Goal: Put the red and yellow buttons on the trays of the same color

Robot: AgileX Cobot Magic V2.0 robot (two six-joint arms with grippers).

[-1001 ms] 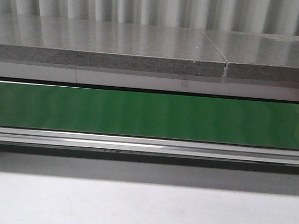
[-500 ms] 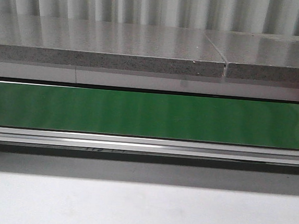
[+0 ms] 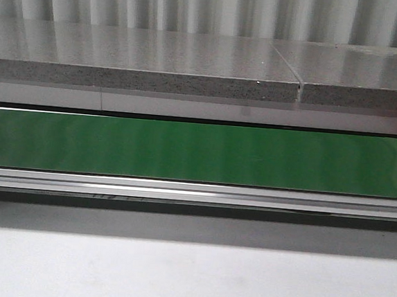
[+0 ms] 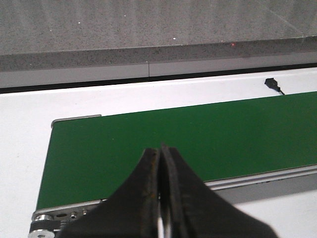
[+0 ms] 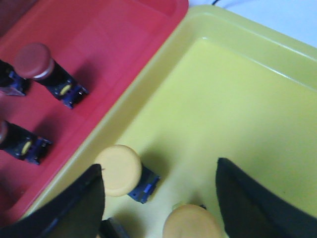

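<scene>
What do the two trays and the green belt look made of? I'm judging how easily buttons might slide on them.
The red tray and yellow tray look like smooth moulded plastic: rounded rims, uniform colour and a soft sheen. The green belt seems a satin rubber or PVC sheet, showing faint banded reflections in the front view. The exact polymer cannot be told.

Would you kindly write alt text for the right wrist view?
The open right gripper hovers over a yellow tray holding three yellow buttons. Beside it, touching edge to edge, a red tray holds red buttons, one fully visible and others cut off.
</scene>
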